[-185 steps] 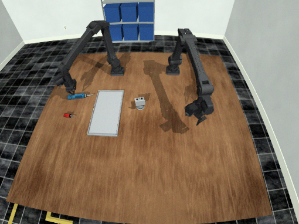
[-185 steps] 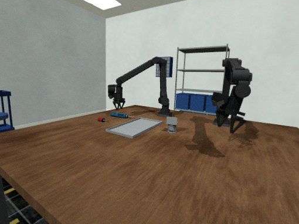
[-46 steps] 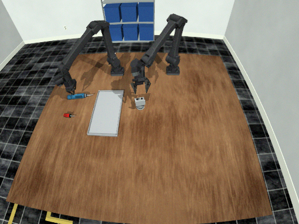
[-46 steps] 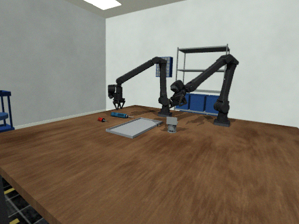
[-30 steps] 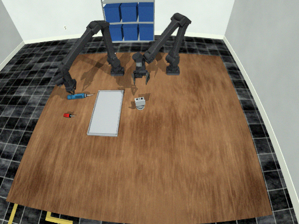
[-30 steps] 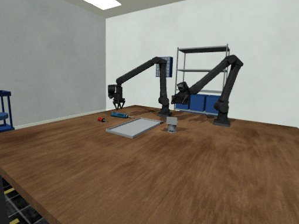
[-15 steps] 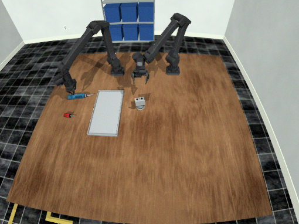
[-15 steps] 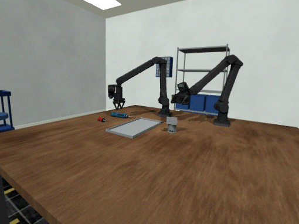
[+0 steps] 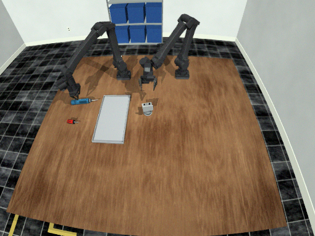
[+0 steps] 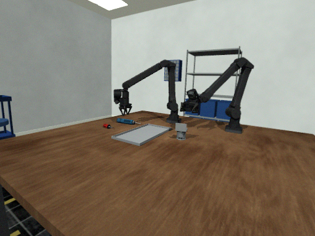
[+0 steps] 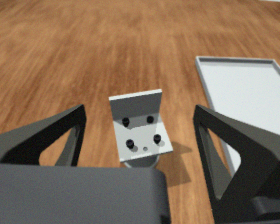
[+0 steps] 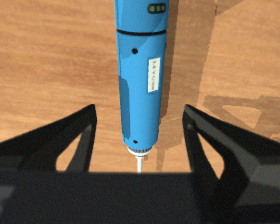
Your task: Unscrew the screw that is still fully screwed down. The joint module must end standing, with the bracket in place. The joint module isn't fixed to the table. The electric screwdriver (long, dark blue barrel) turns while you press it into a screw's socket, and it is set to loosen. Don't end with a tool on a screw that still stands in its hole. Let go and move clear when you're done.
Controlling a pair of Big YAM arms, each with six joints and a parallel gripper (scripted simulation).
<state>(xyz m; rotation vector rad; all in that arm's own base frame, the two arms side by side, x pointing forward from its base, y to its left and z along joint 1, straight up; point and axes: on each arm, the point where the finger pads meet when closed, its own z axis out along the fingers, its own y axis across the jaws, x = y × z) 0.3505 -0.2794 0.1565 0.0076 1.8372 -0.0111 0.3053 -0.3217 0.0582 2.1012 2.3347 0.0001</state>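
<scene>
Blue is the color of the electric screwdriver (image 9: 81, 101) (image 10: 126, 121) (image 12: 141, 90), and it lies on its side on the table, not picked up. My right gripper (image 9: 76, 97) (image 10: 125, 113) (image 12: 139, 112) is over it with its fingers spread and nothing between them. My left gripper (image 9: 148, 87) (image 10: 189, 109) (image 11: 139, 111) is spread too, holding nothing, and it looks at the joint module (image 9: 148, 114) (image 10: 181, 135) (image 11: 142, 161).

The module stands up beside the tray (image 9: 111, 120) (image 10: 140, 134) (image 11: 240, 85), with the bent gray bracket (image 9: 147, 107) (image 10: 181, 126) (image 11: 142, 131) on top. That part is good. I see four black screw heads on the bracket, but I can't tell which one is all the way down.

I think the main job is not done. I have to grab the screwdriver, hold the module so it won't tip, turn the right screw out, then lift the tool away.
</scene>
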